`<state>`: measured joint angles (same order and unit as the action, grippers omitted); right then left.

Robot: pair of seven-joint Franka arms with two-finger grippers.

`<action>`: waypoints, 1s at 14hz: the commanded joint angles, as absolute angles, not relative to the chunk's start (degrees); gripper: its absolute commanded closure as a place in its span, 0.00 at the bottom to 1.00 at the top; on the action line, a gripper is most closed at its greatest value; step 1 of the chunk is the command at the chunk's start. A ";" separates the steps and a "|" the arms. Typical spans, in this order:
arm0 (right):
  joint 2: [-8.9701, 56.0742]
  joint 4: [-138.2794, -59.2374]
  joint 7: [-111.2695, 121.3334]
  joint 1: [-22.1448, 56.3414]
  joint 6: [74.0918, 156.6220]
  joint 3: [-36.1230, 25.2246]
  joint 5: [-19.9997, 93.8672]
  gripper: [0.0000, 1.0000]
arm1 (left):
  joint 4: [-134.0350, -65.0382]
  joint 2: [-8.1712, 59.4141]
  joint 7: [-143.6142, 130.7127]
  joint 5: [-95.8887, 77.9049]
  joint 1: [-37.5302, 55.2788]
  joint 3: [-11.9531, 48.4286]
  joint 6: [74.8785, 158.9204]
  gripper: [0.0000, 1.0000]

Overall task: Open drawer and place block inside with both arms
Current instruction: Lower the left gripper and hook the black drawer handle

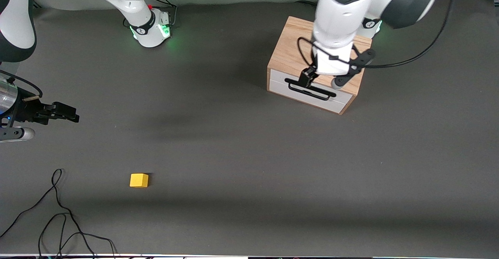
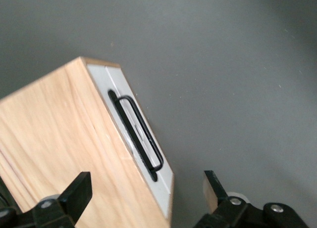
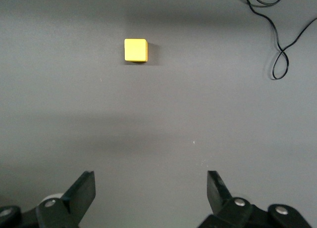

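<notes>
My left gripper [image 1: 310, 80] hangs over the front edge of the wooden cabinet [image 1: 296, 44], right above the black wire handle [image 1: 310, 90] of the white-fronted drawer [image 1: 312, 93], which sits fully closed. Its fingers [image 2: 79, 191] stand wide apart, one over the cabinet top and one over bare table in front of the drawer, touching nothing. My left forearm covers much of the cabinet top from the front camera.

My right gripper [image 1: 64, 112] hovers over open table at the right arm's end, fingers [image 3: 84, 191] spread and empty. The yellow block [image 1: 138, 180] lies well apart from it, nearer the front camera, with only bare table between the two.

A loose black cable [image 1: 58, 212] curls on the table near the block, nearer still to the front camera. The right wrist view shows just one loop of it [image 3: 280, 45]; the front view shows the tangle running to the table edge. The left wrist view shows how the handle stands proud of the drawer face [image 2: 141, 139].

The table [image 1: 241, 153] is covered in a plain dark grey mat, crossed by soft shadows. My green-lit bases [image 1: 154, 29] stand along its edge by a pale wall.
</notes>
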<state>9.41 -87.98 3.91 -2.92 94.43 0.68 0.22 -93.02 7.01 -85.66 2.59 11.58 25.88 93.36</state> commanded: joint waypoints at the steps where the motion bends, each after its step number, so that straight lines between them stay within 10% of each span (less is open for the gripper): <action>1: 8.26 -90.52 3.96 -2.46 95.62 0.53 -0.88 0.00 | -91.14 9.40 -95.61 3.78 12.57 25.49 93.34 0.00; 14: 8.18 -90.97 3.96 -2.55 96.94 0.26 -0.70 0.00 | -100.80 15.12 -104.33 4.30 11.78 24.79 105.63 0.00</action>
<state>9.38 -89.95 3.91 -2.92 95.76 0.62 0.22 -96.85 16.35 -103.35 3.01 11.64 24.84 102.37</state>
